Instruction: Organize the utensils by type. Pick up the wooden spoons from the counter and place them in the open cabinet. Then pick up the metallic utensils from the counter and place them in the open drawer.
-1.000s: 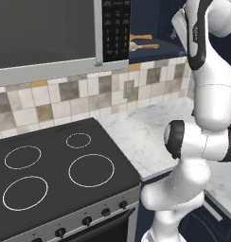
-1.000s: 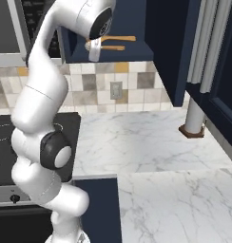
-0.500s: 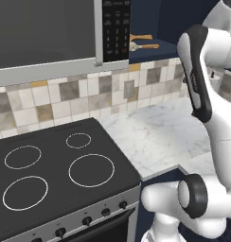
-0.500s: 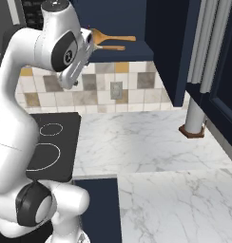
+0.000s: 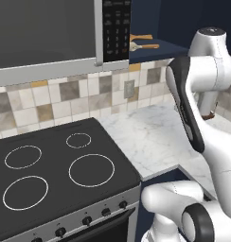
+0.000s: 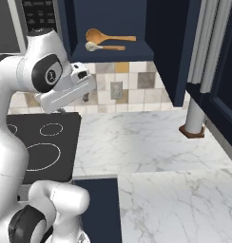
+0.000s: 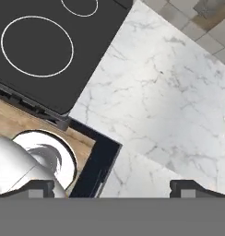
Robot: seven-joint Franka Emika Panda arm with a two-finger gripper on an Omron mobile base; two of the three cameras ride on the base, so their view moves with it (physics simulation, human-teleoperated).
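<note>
I see both wooden spoons (image 6: 106,40) inside cabinet (image 6: 113,23). My hand (image 7: 114,186) open, empty, over table (image 7: 165,101). Risk: metal utensils unseen, blind descent grabs nothing.

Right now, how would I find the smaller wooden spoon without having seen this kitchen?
Look at the open cabinet, the navy one right of the microwave. Two wooden spoons lie on its shelf. Take the front spoon: its bowl is pale cream, while the rear spoon is orange-brown and larger.
</note>
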